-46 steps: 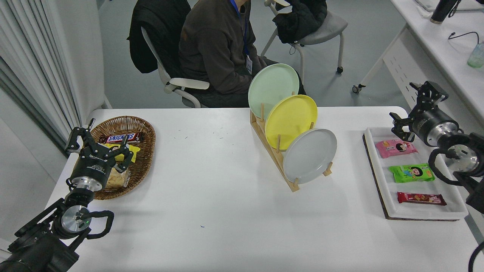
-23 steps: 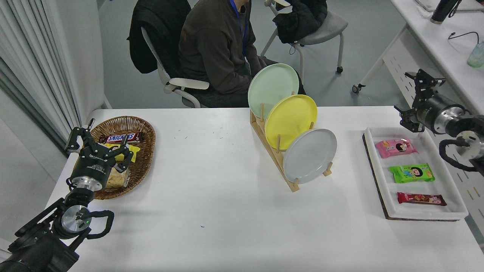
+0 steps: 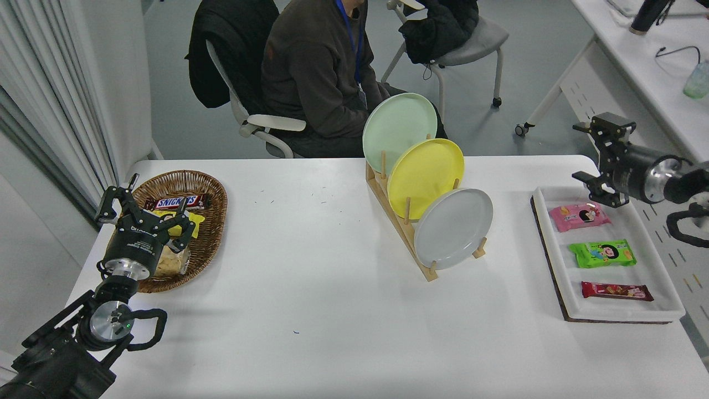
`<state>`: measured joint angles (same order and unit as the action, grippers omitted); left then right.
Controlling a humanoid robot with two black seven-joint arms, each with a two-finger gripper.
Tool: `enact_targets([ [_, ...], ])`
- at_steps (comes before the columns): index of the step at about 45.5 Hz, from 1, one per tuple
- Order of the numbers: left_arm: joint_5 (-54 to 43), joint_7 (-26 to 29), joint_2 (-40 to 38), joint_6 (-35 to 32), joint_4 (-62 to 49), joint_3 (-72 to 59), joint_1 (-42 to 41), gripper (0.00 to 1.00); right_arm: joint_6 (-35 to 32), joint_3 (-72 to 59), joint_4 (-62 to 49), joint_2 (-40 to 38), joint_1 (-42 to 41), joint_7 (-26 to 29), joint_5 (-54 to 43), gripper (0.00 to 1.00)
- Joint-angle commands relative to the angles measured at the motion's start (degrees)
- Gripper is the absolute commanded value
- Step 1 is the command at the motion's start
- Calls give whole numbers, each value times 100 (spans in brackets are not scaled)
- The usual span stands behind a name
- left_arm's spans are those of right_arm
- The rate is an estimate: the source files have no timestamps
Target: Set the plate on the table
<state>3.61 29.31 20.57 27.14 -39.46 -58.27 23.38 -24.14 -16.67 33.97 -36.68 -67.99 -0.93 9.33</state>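
Note:
The light-grey plate stands on edge in the front slot of a wooden rack on the white table. Behind it in the rack stand a yellow plate and a pale mint-green plate. My right gripper is open and empty, up at the table's far right edge above the white tray, well to the right of the grey plate. My left gripper is open and parked at the lower left over the wicker basket.
A wicker basket with snack bars sits at the left. A white tray holds three snack packets at the right. A person sits in a chair at the far side. A white perforated-panel desk stands at the upper right.
My right arm has barely moved, with the gripper now turned toward the rack. The plates and the left arm have not moved.

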Motion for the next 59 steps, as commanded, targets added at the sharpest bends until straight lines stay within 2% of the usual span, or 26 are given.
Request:
enact_targets([
  [1,0,-4,0,2,0,0,0,98,-416,67,75,-24,-188,1305,33,100],
  [9,0,-5,0,2,0,0,0,98,-373,507,66,3,-170,1376,42,100],
  [20,0,-5,0,-7,0,0,0,98,-311,621,13,196,-223,1763,253,100],
  [31,0,4,0,2,0,0,0,98,374,692,84,327,-416,1815,464,100],
  [39,0,4,0,-7,0,0,0,98,822,744,154,644,-399,2176,491,100],
  [44,0,4,0,2,0,0,0,98,1349,709,487,601,-381,2202,429,100],
  [49,0,-5,0,-7,0,0,0,98,1798,753,1532,145,-407,2202,464,100],
  [53,0,-5,0,-7,0,0,0,98,1930,806,2174,-164,-416,2211,508,100],
  [59,0,4,0,2,0,0,0,98,1966,938,2290,-349,-408,2237,596,100],
])
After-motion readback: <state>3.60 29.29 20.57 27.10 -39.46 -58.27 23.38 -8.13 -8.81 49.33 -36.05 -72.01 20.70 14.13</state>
